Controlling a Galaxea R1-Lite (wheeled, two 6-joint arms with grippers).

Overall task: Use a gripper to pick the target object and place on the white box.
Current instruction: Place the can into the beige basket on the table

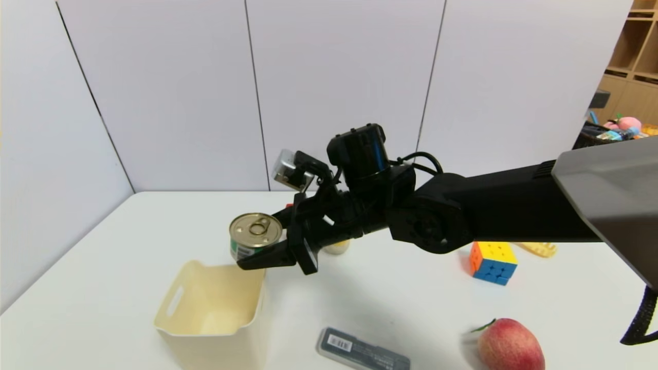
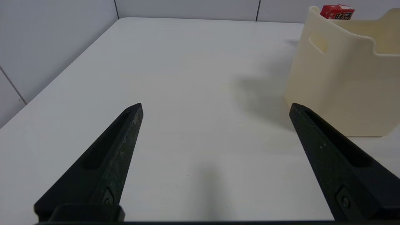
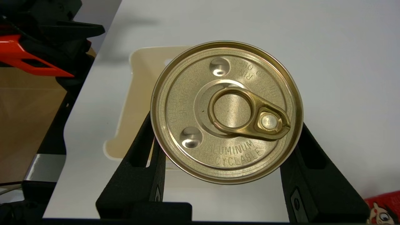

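Walls: pale panels (image 1: 339, 77) with thin dark seams, meeting at a corner on the left.
Desk: white top (image 1: 390, 293), rounded corners.
Shelving: wooden unit (image 1: 635, 56) at far right, cluttered below.
Light: even, soft shadows.

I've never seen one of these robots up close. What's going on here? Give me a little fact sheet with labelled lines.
Right gripper: shut on the round gold-lidded tin can, held in the air
Can position: above the far rim of the cream plastic box
Box: open-topped, nothing visible inside it
Left gripper: open, low over the white table, beside the box
Also on table: multicoloured puzzle cube, red peach, dark flat case
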